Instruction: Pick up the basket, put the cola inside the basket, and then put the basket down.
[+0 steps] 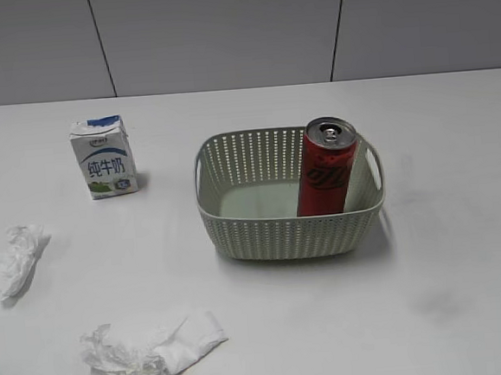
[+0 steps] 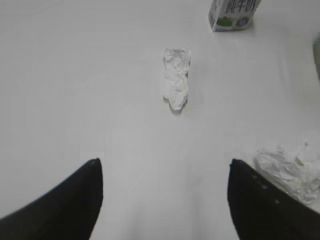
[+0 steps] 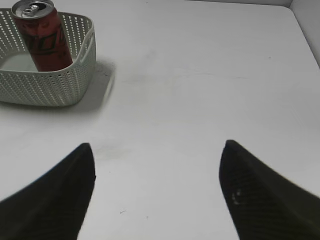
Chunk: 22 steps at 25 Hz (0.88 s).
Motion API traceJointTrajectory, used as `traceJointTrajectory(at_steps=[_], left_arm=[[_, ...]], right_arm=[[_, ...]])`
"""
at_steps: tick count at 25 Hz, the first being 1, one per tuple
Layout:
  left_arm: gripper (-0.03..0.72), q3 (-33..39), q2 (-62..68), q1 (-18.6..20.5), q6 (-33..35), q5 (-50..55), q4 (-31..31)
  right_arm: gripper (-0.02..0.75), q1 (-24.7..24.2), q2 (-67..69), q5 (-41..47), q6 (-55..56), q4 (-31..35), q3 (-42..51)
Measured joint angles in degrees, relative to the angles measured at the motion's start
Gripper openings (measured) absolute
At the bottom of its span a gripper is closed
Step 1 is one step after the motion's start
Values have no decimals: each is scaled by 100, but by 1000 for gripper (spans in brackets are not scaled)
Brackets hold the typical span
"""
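- Your left gripper (image 2: 165,200) has its fingers (image 2: 75,205) spread wide and released, with nothing but bare white desk (image 2: 90,100) between them.
- Straight ahead of those left fingers lies a crumpled tissue (image 2: 175,78); a second crumpled wad (image 2: 290,170) sits just beside the right-hand fingertip, apart from it as far as you can tell.
- Farther ahead and to the right of the left fingers stands the white-and-blue milk carton (image 2: 233,12), cut off by the top edge of the view.
- Your right gripper (image 3: 157,195) is likewise released, its fingers (image 3: 260,200) splayed over bare desk and grasping nothing.
- The sage-green basket (image 3: 60,82) rests on the desk ahead of the right fingers and off to their left, well apart from them.
- The red cola can (image 3: 42,35) stands upright inside the basket, against its right wall as the exterior view shows it.
- In the exterior view you see the basket (image 1: 293,232) near the middle of the desk, the cola can (image 1: 325,168) in it rising above the rim, and the milk carton (image 1: 103,157) well apart on the left; neither arm appears there.
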Motion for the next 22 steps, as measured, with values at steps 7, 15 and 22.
traceJointTrajectory(at_steps=[7, 15, 22], left_arm=[[587, 166, -928, 0, 5, 271, 38], [587, 178, -2021, 0, 5, 334, 38], [582, 178, -2028, 0, 5, 339, 28]], right_arm=[[585, 0, 0, 0, 0, 69, 0], [585, 0, 0, 0, 0, 139, 0], [584, 0, 0, 0, 0, 150, 0]])
